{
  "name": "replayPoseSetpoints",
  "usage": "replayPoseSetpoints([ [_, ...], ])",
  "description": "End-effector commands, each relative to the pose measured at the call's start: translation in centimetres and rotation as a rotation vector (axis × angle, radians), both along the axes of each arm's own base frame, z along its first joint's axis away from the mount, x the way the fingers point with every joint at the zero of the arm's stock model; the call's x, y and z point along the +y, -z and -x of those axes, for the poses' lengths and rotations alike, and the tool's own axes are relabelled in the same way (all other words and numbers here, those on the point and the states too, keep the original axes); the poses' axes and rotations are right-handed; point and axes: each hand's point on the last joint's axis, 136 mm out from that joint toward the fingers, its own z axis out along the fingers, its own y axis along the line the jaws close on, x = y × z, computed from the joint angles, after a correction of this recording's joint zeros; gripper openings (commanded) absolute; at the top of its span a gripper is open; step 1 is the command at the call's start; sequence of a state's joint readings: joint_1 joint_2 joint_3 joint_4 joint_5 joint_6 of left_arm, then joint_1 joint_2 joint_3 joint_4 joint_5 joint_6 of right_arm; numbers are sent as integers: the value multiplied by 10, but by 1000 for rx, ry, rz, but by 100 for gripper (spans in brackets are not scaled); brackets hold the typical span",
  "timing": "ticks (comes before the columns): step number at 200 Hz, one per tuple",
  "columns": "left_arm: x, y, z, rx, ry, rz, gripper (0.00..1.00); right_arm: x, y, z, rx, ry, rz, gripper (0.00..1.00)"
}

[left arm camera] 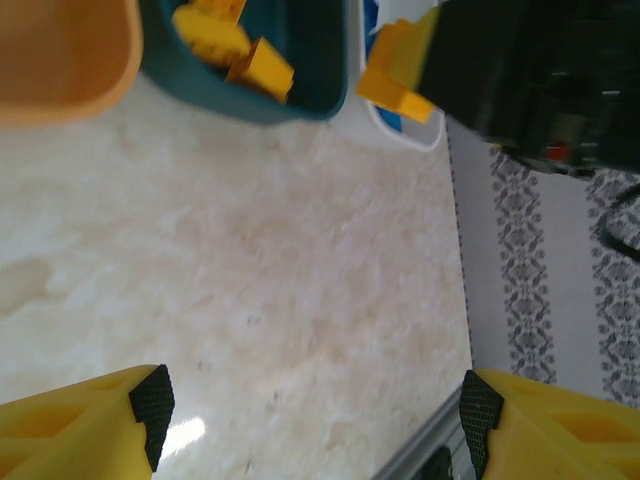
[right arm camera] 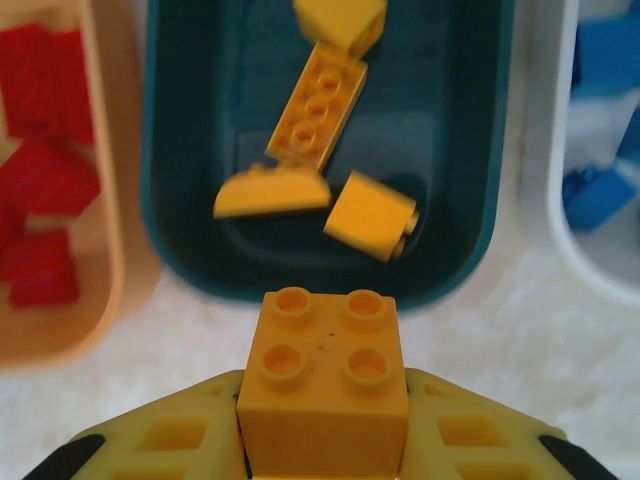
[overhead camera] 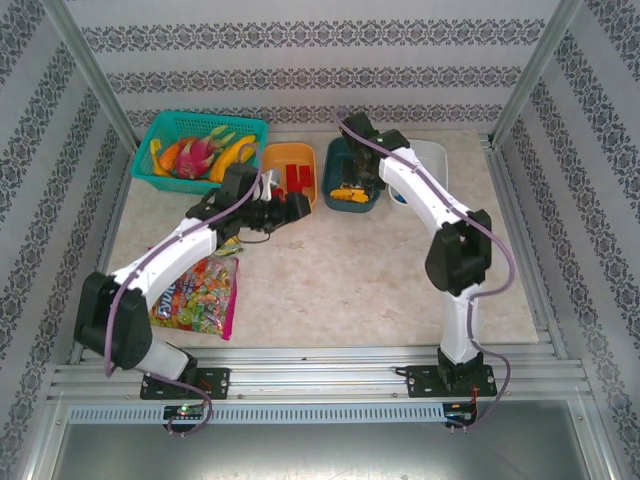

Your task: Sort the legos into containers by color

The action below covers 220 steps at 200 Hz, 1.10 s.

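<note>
Right hand [right arm camera: 322,450]: clamped on square four-stud orange-yellow plastic brick [right arm camera: 322,385], just short of dark teal plastic bowl's [right arm camera: 470,260] near rim. Left hand [left arm camera: 315,420]: wide open, empty, near that bowl. Risk: early release, brick striking rim, landing on counter [left arm camera: 300,250].

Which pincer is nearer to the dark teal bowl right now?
Right. The right pincer, gripping a yellow brick, hovers at the dark teal bowl's near rim. The left pincer is open over bare table, back by the orange bowl.
</note>
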State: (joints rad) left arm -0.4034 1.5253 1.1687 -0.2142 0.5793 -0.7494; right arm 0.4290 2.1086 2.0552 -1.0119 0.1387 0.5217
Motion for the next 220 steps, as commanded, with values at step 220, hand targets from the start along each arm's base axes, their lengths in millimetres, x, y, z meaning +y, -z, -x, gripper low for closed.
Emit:
replayPoseSetpoints([
  [220,-22,-43,-66,-121,31,37,76,-18,1,-61,-63,96,-11,64],
])
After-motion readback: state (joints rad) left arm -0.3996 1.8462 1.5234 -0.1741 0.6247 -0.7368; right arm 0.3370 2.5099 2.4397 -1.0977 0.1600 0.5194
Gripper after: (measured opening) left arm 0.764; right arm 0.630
